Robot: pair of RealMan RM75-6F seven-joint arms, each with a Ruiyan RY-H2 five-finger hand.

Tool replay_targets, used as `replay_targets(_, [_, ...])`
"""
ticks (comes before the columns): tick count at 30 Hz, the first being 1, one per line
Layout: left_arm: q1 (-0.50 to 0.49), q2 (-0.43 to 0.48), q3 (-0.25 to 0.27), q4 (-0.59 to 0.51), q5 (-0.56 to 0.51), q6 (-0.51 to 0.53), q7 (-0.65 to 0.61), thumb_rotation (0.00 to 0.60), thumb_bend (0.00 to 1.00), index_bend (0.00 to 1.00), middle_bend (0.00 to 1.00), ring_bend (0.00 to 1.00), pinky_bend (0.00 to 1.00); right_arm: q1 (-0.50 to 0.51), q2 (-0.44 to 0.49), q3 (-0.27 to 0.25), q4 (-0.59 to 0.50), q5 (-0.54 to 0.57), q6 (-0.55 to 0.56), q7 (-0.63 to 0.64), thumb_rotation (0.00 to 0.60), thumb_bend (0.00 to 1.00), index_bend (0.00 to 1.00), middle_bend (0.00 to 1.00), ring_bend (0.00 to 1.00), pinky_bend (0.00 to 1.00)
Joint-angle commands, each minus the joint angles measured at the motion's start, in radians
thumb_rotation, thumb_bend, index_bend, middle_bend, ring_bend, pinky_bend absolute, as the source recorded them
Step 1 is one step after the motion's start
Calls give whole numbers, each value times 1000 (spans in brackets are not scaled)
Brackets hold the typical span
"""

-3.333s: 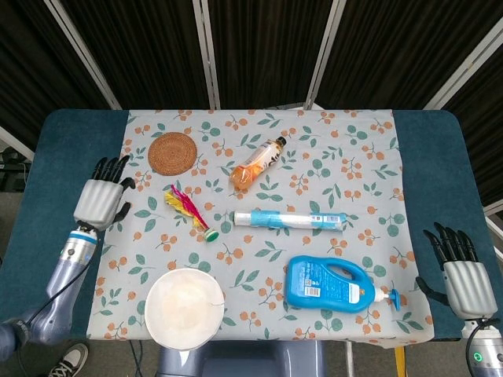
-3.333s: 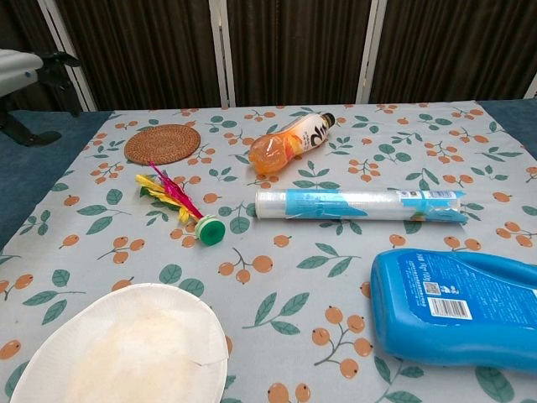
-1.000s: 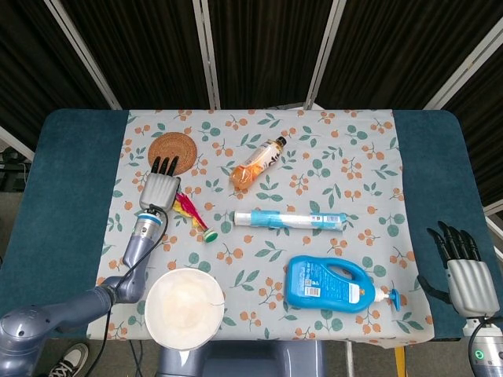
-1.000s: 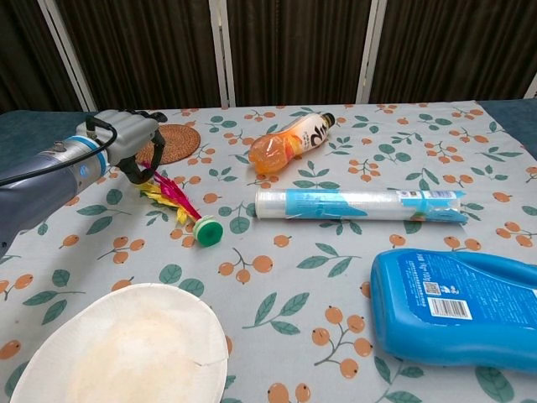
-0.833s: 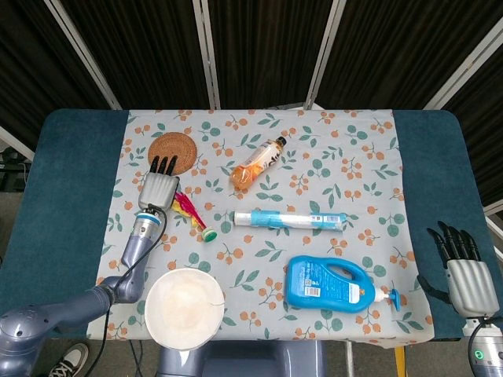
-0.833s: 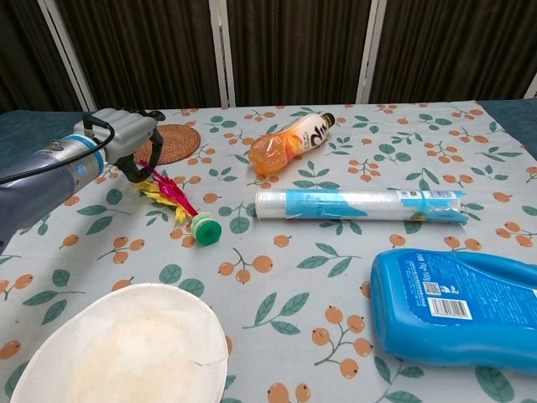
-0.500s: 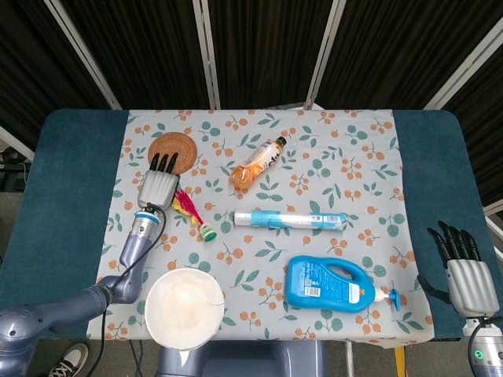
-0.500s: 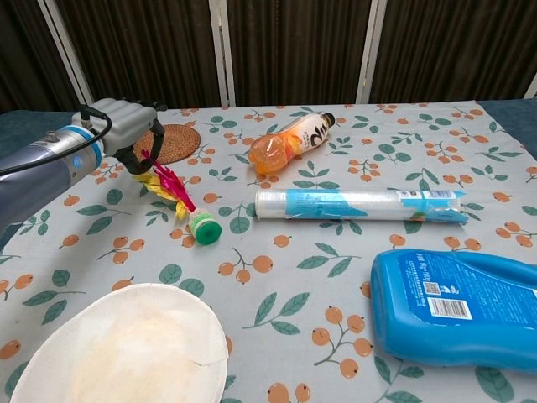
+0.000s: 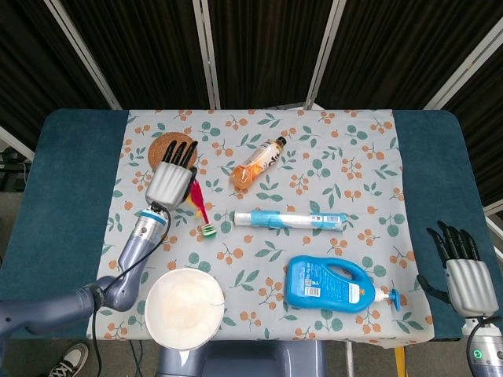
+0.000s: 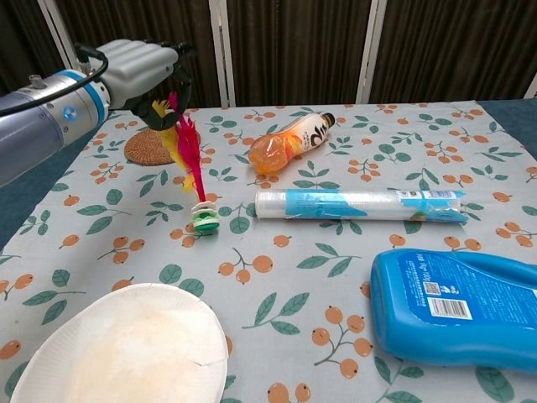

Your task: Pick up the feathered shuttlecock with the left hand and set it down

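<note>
The left robot hand pinches the shuttlecock by its feathers, holding it upright, green base hanging just over the table left of the plastic tube. The right robot hand rests spread at the near right.

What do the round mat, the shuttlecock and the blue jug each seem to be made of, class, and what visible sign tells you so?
Round mat: looks like woven rattan or straw; brown, ringed coils.
Shuttlecock, held by the left hand: dyed pink and yellow feathers above stacked green and white discs, probably plastic or rubber.
Blue jug: likely glossy moulded plastic, with a printed paper label.
</note>
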Motion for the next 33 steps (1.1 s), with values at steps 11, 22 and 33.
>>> replay_targets(11, [0, 176, 15, -307, 103, 84, 127, 600, 478, 652, 0, 0, 0, -2, -2, -1, 0, -4, 6, -12, 600, 153, 104, 0, 0, 10])
replay_targets(22, [31, 237, 59, -370, 126, 103, 123, 600, 478, 652, 2, 0, 0, -3, -6, 1, -2, 0, 7, -26, 600, 152, 104, 0, 0, 9])
replay_targets(33, [48, 225, 94, -349, 133, 106, 94, 600, 479, 650, 11, 0, 0, -3, -6, 1, -2, 2, 6, -29, 600, 152, 104, 0, 0, 9])
